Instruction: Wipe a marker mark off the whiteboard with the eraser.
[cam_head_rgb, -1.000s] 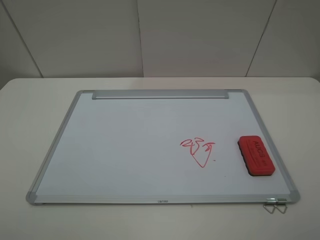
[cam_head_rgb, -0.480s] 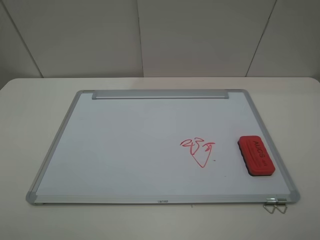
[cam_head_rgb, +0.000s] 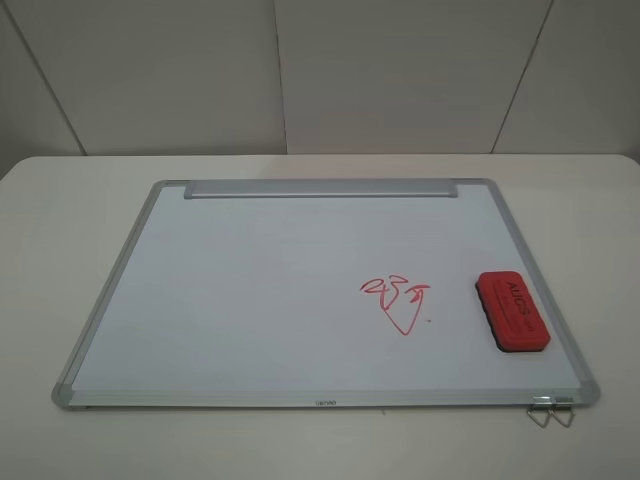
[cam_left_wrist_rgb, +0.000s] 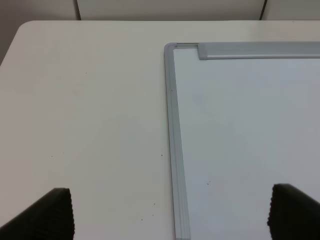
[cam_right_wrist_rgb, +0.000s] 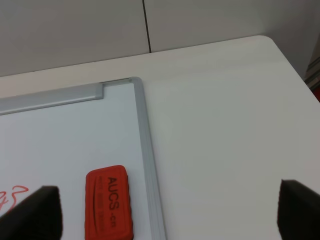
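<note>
1. The whiteboard (cam_head_rgb: 260, 290) lies flat on a pale table (cam_head_rgb: 60, 260), its silver frame capped with grey corners and a metal bar (cam_head_rgb: 320, 188) running along its far long edge.
2. A small dark imprint sits midway along the near frame edge; it is too small to read.
3. The marker mark (cam_head_rgb: 397, 300) is a red scribble on the board's right half, toward the near edge: loops on top, narrowing to a point below. The right wrist view catches only its edge (cam_right_wrist_rgb: 12, 196).
4. The eraser (cam_head_rgb: 513, 310) rests on the board just right of the mark, apart from it and close to the right frame rail. Its red top reads "AUCS" (cam_right_wrist_rgb: 113, 193) in dark letters; a smaller line beside that is not legible. A black base shows along its near side.
5. A metal clip (cam_head_rgb: 551, 408) hangs off the board's near right corner.
6. The left gripper (cam_left_wrist_rgb: 170, 212) hovers with its fingers spread wide and empty, facing the board's left rail.
7. The right gripper (cam_right_wrist_rgb: 167, 212) is likewise spread and empty, with the eraser between its dark fingertips (cam_right_wrist_rgb: 37, 210) in that view.
</note>
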